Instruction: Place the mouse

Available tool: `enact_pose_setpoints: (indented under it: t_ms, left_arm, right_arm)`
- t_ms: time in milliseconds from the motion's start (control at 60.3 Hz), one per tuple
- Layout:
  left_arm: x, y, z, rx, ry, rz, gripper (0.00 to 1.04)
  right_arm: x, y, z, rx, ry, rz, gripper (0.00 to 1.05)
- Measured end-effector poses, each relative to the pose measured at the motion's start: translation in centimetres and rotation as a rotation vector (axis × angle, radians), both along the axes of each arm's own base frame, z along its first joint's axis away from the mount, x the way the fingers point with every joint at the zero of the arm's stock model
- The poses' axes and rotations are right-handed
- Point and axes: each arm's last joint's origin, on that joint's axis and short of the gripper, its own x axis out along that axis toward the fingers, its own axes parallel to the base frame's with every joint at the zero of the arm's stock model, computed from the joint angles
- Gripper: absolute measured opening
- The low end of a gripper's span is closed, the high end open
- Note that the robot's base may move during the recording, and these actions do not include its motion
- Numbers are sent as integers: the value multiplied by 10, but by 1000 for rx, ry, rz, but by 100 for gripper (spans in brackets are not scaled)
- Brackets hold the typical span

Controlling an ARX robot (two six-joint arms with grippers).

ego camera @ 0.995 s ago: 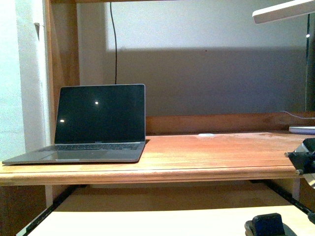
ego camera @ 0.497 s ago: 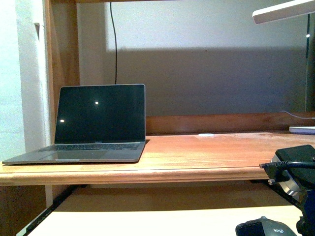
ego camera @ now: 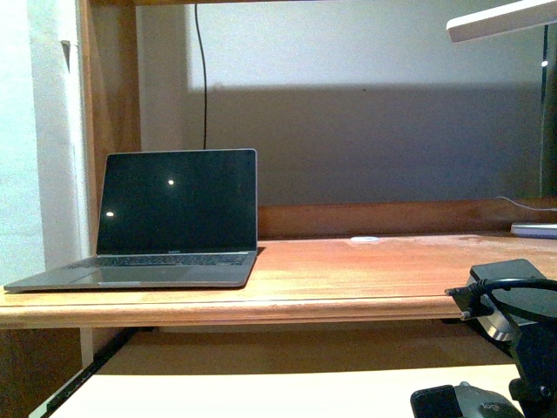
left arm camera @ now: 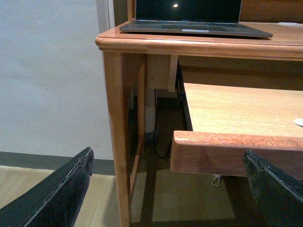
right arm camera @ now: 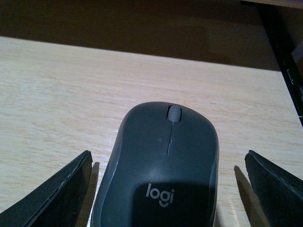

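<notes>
My right claw stood wide, fingers either side of the mouse, clear of it, mouse lay on pale pull-out shelf, below and right of laptop, left claw wide too, empty

The reddish wooden worktop carries an open laptop at its left end and a small white disc near the back rail, well apart. Below it, a pale pull-out shelf carries the dark grey mouse towards its right side.
</notes>
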Motion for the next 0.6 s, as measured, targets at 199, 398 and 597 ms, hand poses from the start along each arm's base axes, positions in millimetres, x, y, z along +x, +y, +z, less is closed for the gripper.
enact_pose_setpoints:
  t_ms: [199, 398, 597]
  left_arm:
    - [0, 0, 0, 0, 0, 0, 97]
    - [0, 0, 0, 0, 0, 0, 97]
    - [0, 0, 0, 0, 0, 0, 97]
  right_arm:
    - [1, 0, 0, 5, 34, 8, 75]
    - [2, -1, 1, 9, 41, 18, 56]
    - [3, -3, 11, 21, 51, 28, 56]
